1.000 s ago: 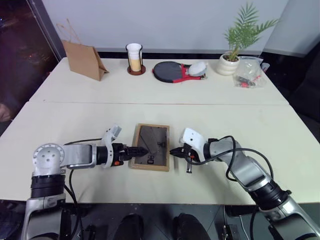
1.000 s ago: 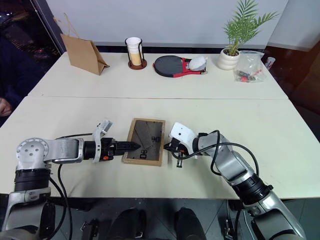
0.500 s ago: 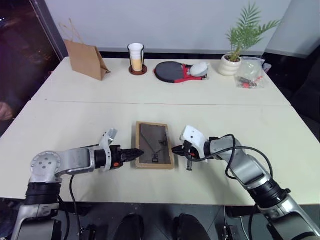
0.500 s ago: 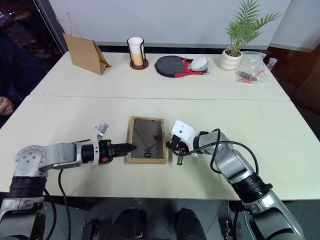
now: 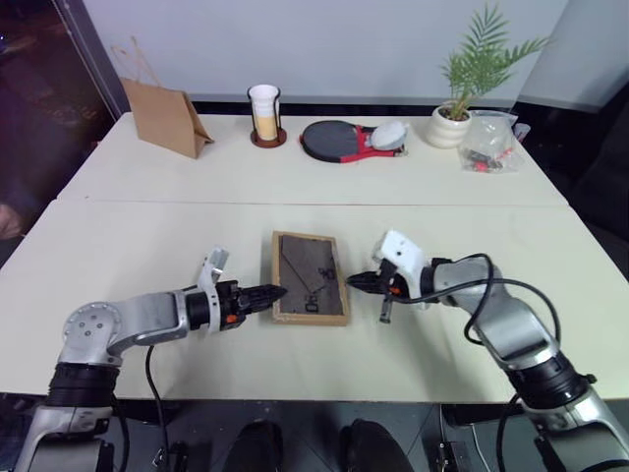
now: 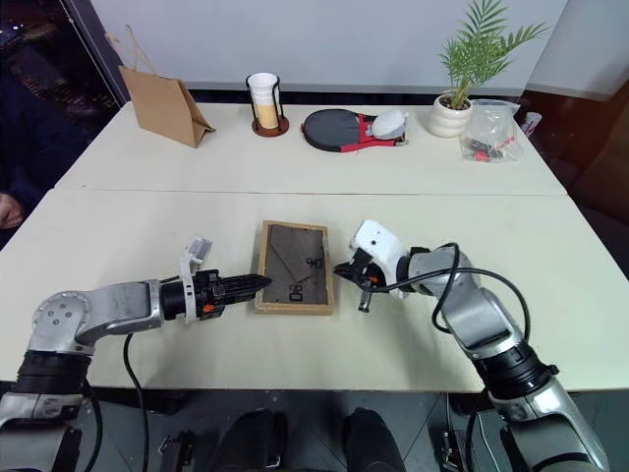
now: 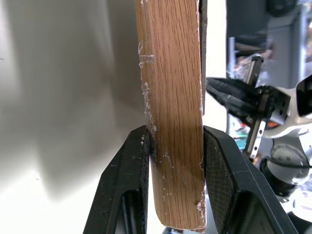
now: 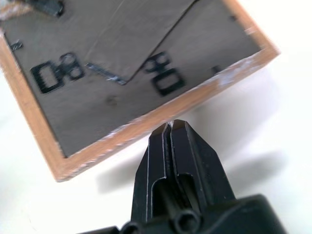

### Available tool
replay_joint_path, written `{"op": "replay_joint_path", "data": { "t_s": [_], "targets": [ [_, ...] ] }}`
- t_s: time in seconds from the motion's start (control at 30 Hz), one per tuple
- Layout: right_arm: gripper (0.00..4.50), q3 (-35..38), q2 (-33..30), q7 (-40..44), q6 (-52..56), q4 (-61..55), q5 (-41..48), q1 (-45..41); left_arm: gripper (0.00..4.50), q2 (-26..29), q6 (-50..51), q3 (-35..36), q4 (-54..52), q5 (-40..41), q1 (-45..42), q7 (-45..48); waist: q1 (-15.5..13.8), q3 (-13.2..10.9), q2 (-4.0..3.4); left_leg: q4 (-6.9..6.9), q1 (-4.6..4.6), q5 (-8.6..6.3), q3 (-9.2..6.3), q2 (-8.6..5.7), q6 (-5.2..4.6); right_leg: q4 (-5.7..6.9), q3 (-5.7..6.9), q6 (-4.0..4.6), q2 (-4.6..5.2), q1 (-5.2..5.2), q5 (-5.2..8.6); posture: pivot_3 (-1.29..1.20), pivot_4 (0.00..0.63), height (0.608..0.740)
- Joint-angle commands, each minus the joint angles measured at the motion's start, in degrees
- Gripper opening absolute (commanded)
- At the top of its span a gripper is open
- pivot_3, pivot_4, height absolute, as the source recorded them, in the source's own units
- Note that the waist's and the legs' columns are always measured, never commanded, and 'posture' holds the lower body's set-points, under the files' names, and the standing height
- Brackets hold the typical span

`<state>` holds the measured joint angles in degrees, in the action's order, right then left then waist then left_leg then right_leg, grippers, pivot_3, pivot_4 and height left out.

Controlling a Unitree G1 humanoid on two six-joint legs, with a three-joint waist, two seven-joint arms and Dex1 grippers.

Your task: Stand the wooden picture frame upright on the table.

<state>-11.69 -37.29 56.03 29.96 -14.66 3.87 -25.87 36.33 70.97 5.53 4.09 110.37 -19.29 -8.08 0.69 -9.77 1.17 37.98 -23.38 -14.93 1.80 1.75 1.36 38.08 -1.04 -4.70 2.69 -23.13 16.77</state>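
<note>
1. So the wooden picture frame (image 5: 310, 278) is held back-up off the table (image 5: 147, 246), long axis running away from the robot.
2. Left gripper (image 7: 175, 161) is clamped on the frame's left edge.
3. Right gripper (image 8: 170, 127) is pinched together, empty, at the frame's right edge.
4. Bare tabletop all around the frame.

Pale wall (image 5: 344, 39) behind; dark window (image 5: 39, 88) at left.

It looks like an indoor lab or office set up for tabletop trials. Two pale tops joined by a seam form one large table (image 5: 147, 236) against a plain white wall (image 5: 344, 39). Along its far edge sit staged props: a brown paper bag (image 5: 164, 118), a table-tennis paddle (image 5: 339, 141) and a potted plant (image 5: 462, 84).
</note>
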Motion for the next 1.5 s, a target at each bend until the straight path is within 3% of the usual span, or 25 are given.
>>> {"op": "replay_joint_path", "data": {
  "t_s": [0.03,0.1,0.2,0.43,0.63,0.97,1.5],
  "targets": [
    [0.0,7.82,-1.04,1.4,4.39,-2.38,7.46,-3.37,1.0,2.25,1.25,2.85,-3.28,-3.34,0.45,9.8,0.1,0.0,-0.01,0.0,0.0,0.0,0.01,0.0,0.0,0.0,0.0,0.0,-0.01,0.0,0.0,0.0,0.15,0.74],
    [0.0,9.53,-1.46,2.54,7.41,-2.33,10.93,-4.9,1.0,3.09,1.62,2.67,-3.76,-6.64,0.99,14.19,0.13,-0.01,-0.03,-0.01,0.01,0.0,0.01,0.01,0.0,0.0,0.0,0.02,-0.04,-0.02,0.01,0.0,0.15,0.74],
    [0.89,10.95,-1.74,3.4,10.36,-0.09,14.31,-7.41,1.0,3.7,1.59,3.05,-3.5,-10.43,1.05,19.5,0.07,-0.01,-0.03,-0.04,0.01,-0.01,0.01,0.02,-0.01,-0.01,0.0,0.03,-0.04,-0.01,0.02,0.0,0.15,0.74],
    [4.46,11.06,1.28,1.99,18.47,5.74,21.07,-15.0,1.0,4.01,1.84,2.79,-4.22,-18.21,1.72,28.58,0.23,-0.03,-0.05,-0.06,-0.02,-0.01,0.05,0.04,-0.03,-0.03,-0.05,0.13,0.03,-0.08,0.07,0.0,0.15,0.74],
    [4.46,8.33,8.24,-1.73,29.76,5.11,27.19,-18.6,1.0,3.28,0.79,2.7,-4.94,-25.41,3.38,36.26,0.28,-0.03,-0.05,-0.2,-0.08,-0.01,0.04,0.09,-0.03,-0.03,-0.05,0.05,0.05,-0.23,0.03,0.0,0.15,0.74],
    [4.46,1.45,11.58,-2.85,29.22,9.47,25.97,-20.94,1.0,2.07,0.34,3.37,-6.88,-31.21,5.19,42.7,0.28,-0.03,-0.05,-0.27,-0.11,-0.02,0.06,0.02,-0.03,-0.07,-0.04,0.19,0.25,-0.26,0.11,0.0,0.15,0.74],
    [4.46,-1.05,14.01,-1.66,27.59,12.01,26.58,-23.89,1.0,-2.23,2.38,5.57,-8.71,-29.4,4.01,38.06,0.38,-0.03,-0.05,-0.76,-0.11,-0.01,0.07,0.0,-0.01,-0.22,-0.04,0.13,0.32,-0.44,0.07,0.0,0.15,0.74]
  ]
}}
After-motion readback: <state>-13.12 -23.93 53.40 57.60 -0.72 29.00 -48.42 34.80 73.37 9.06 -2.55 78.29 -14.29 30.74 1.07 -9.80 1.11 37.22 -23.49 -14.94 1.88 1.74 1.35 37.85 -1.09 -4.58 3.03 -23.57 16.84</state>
